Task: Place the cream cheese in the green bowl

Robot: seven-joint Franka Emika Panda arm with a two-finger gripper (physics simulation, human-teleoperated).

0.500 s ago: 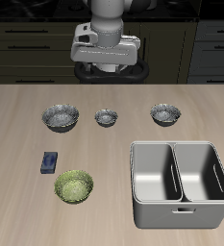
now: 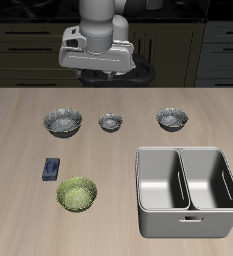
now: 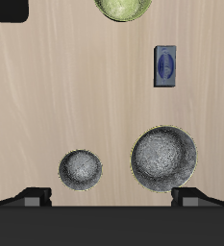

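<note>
Ok so from my seat the gripper point(image 2: 96, 68) is hanging high over the back of the table with nothing in it. In the wrist view I only get the two dark finger tips point(image 3: 35, 195) poking in at the frame edge, set wide apart, so I read it as spread.

Count, working outward from the hand: three grey bowls in a row just below it. The small one point(image 2: 110, 122) sits nearly underneath, the bigger one point(image 2: 63, 122) off to one side, and the third point(image 2: 172, 119) off to the other. The wrist cam shows two of them whole; the third is just a sliver cut off at the frame edge.

Further out: one cream cheese point(image 2: 52, 168), lying flat on the wood, well clear of the fingers. Just past it, one green bowl point(image 2: 77, 194), near the box but not touching. The wrist cam crops it to a partial arc.

Also out front: one double-basin metal tub point(image 2: 188, 215).
</note>
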